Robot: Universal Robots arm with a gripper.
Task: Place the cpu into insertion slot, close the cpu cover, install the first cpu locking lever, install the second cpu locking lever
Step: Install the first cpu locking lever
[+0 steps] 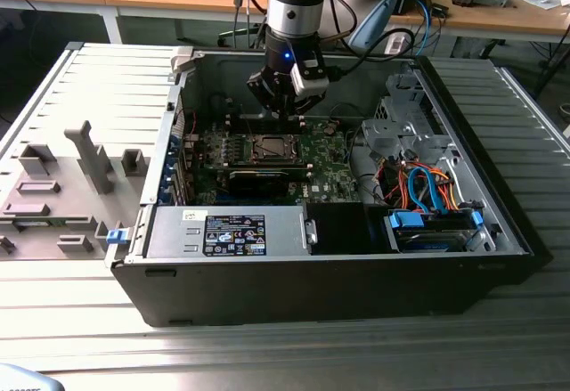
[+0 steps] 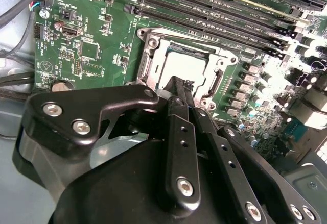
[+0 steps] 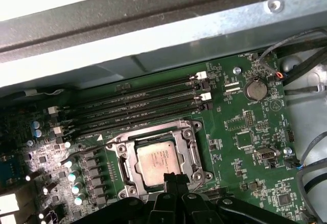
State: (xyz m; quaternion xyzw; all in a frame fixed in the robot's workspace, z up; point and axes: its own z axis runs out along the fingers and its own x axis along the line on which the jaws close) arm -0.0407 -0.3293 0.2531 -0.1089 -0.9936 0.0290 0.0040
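**Ribbed metal worktop (image 1: pixel 267 355), one open computer case (image 1: pixel 312 284)**

One cpu (image 3: pixel 158 164) sits in the insertion slot (image 3: pixel 132 175). The cpu cover (image 3: pixel 153 138) seems to lie down around it. The single claw (image 3: pixel 172 178), fingers pressed together and empty, hangs at the slot's edge. Four memory slots (image 3: pixel 143 106) run just beside.

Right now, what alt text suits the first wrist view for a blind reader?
The cpu lies in the metal-framed insertion slot on the green motherboard, with the black end effector at the slot's edge. Long black memory slots run alongside.
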